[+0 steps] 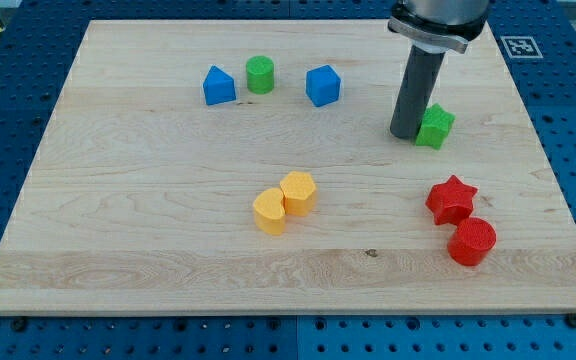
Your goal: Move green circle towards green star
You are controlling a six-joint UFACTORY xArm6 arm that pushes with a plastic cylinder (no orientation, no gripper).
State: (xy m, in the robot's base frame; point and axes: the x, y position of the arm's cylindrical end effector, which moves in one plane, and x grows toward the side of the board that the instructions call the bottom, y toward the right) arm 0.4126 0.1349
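Tip (405, 134) touches green star (434, 127), far from green circle (260, 75); the gripperless tool grasps nothing.

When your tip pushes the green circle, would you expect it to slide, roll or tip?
The green circle stands flat as a short cylinder, so it probably slides rather than rolls. It looks squat, so tipping seems unlikely. An off-centre push may swing it towards a neighbouring blue block.

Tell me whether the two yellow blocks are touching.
Touching. The camera view shows the yellow block at lower left pressed against the yellow hexagon, no board visible between them.
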